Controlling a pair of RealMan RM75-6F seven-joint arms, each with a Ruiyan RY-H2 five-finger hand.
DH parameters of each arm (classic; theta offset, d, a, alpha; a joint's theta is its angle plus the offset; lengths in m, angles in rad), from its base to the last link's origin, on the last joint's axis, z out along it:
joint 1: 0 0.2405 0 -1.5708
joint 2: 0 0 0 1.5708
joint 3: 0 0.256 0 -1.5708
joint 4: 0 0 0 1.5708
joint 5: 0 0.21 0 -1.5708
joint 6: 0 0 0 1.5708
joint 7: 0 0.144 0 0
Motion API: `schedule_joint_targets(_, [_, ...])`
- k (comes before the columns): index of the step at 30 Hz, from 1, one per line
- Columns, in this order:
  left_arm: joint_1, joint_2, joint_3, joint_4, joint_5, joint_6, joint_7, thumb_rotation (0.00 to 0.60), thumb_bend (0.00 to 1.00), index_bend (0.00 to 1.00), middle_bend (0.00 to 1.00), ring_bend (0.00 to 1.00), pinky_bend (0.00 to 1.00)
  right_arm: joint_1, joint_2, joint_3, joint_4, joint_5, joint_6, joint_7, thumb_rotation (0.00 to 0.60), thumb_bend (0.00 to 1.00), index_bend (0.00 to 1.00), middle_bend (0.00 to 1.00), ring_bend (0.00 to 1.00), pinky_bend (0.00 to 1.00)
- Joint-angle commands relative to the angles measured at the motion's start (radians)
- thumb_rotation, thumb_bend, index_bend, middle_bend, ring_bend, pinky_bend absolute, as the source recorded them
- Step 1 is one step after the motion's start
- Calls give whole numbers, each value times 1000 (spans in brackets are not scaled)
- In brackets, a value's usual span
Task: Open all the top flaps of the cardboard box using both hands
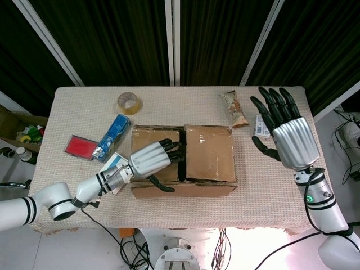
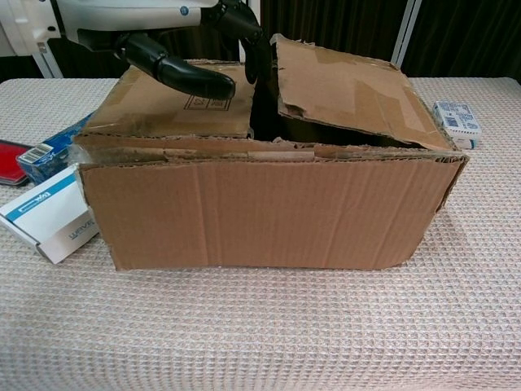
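The cardboard box [image 1: 183,163] stands mid-table, front wall [image 2: 269,212] toward the chest camera. Its left top flap [image 1: 147,140] lies flat. The right top flap [image 2: 350,85] is tilted slightly up at its inner edge, and a dark gap runs between the two. My left hand [image 1: 153,161] lies over the left flap with its fingertips [image 2: 244,28] reaching down into the gap and the thumb above the flap; it holds nothing. My right hand [image 1: 286,134] hangs in the air to the right of the box, fingers spread, touching nothing.
A tape roll [image 1: 129,103] lies behind the box. A blue carton [image 1: 114,130], a red flat item [image 1: 80,146] and a white carton [image 2: 49,216] sit to the left. A snack packet [image 1: 235,109] and a small white pack [image 2: 457,118] lie at the right.
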Motion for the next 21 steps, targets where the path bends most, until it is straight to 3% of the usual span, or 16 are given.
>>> schedule_joint_targets(1, [-14, -10, 4, 6, 10, 10, -15, 0, 64, 295, 315, 137, 273, -4, -4, 0, 8, 5, -2, 5, 600, 216, 0, 0, 0, 0])
schedule_joint_targets(21, [-76, -67, 40, 64, -51, -58, 43, 0, 64, 299, 303, 120, 274, -32, -29, -7, 64, -19, -1, 25, 600, 217, 0, 0, 0, 0])
